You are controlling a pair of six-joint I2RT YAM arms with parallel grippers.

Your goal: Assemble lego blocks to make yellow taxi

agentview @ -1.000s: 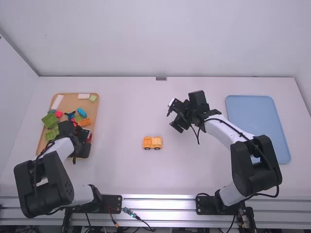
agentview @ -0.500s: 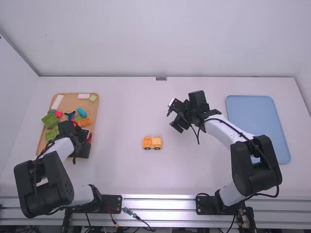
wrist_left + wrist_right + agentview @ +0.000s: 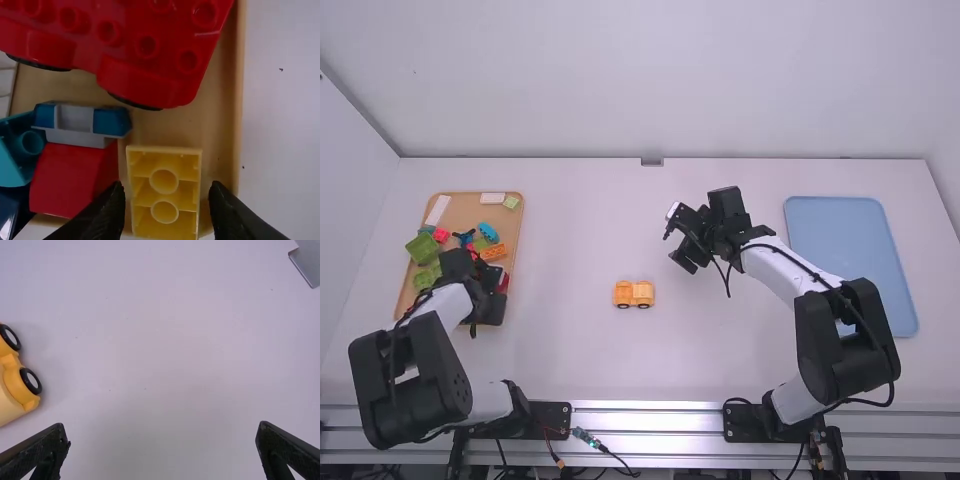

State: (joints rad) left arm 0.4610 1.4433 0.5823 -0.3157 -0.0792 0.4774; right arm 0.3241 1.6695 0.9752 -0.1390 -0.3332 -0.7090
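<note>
Where the tan wooden-looking tray [image 3: 470, 211] lies, our left pincer [image 3: 492, 308] is released, fingers either side of a yellow plastic block [image 3: 165, 196]; mid-tabletop [image 3: 570, 240], we have the yellow black-wheeled toy car [image 3: 633, 294], then our right pincer [image 3: 675, 247], released and empty, and the flat blue tray [image 3: 850, 240]

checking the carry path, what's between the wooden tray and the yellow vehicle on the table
Bare white table lies between the wooden tray and the yellow vehicle, as the high view shows.
</note>
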